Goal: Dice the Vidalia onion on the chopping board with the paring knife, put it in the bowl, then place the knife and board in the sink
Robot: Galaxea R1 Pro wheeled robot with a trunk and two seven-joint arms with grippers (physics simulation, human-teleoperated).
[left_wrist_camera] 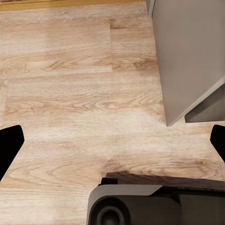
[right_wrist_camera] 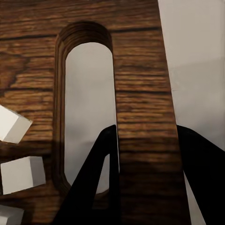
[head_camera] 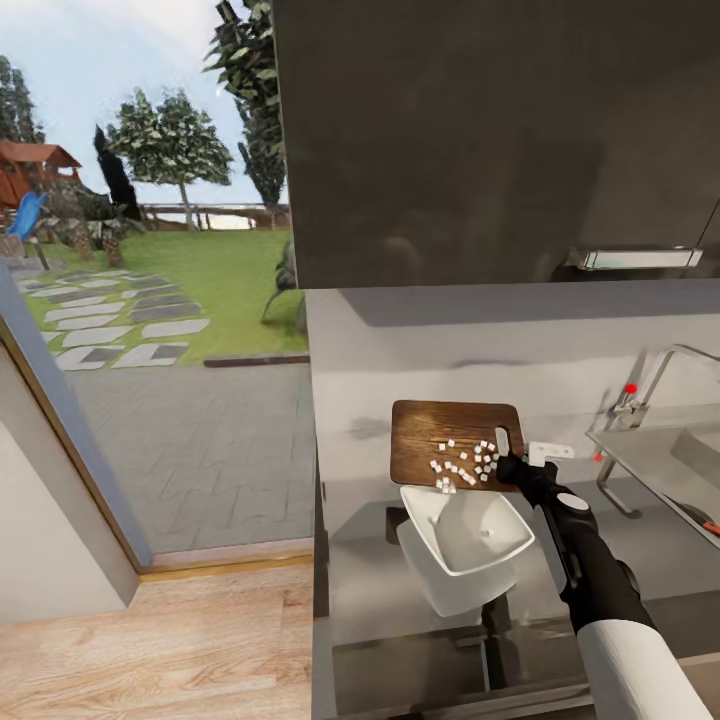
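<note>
My right gripper (right_wrist_camera: 140,187) is clamped on the dark brown wooden chopping board (right_wrist_camera: 140,84): one black finger (right_wrist_camera: 91,183) pokes up through the oblong handle slot, the other sits outside the board's end edge, and the strip of wood between slot and edge is pinched between them. In the head view that hand (head_camera: 512,466) grips the board's 3 o'clock end, so the board's long axis runs away from me toward 9 o'clock. The small white onion dice (head_camera: 462,464) lie scattered on the wood, bunched toward its near edge — right above the shallow white square bowl (head_camera: 470,535), which sits at 6 o'clock of the board on the smooth grey countertop (head_camera: 400,340). I judge the coming tilt must drop that near edge bowlward. The grey steel sink (head_camera: 660,465) waits at 3 o'clock. My left gripper (left_wrist_camera: 112,140) hangs over the pale plank floor, fingers spread wide, holding nothing.
</note>
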